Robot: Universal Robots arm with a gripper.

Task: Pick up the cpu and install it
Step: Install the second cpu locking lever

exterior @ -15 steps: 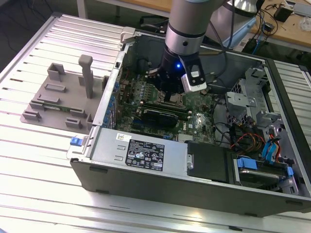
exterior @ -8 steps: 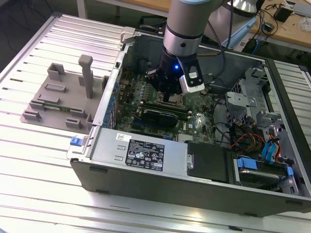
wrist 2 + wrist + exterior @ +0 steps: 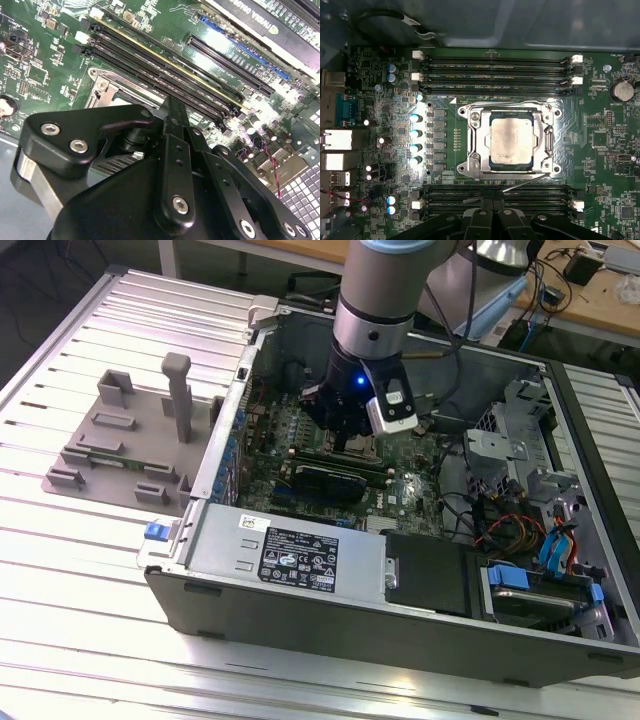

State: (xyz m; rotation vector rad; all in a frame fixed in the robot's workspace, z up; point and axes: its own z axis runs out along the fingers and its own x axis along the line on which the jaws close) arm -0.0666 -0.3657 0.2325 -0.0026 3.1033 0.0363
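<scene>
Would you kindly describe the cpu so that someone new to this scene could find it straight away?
Look inside the open computer case at the green motherboard. Near its middle, between two banks of long black memory slots, sits a silvery metal socket frame. The cpu lies inside that frame: a flat square chip with a dull grey metal top, the only plain, unmarked plate among the small parts around it.

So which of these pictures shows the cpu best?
The first wrist view: the cpu faces the camera, silvery top unobstructed, sitting in the socket frame. In the exterior view the gripper hangs over that spot; the second wrist view catches just the frame's corner.
</scene>
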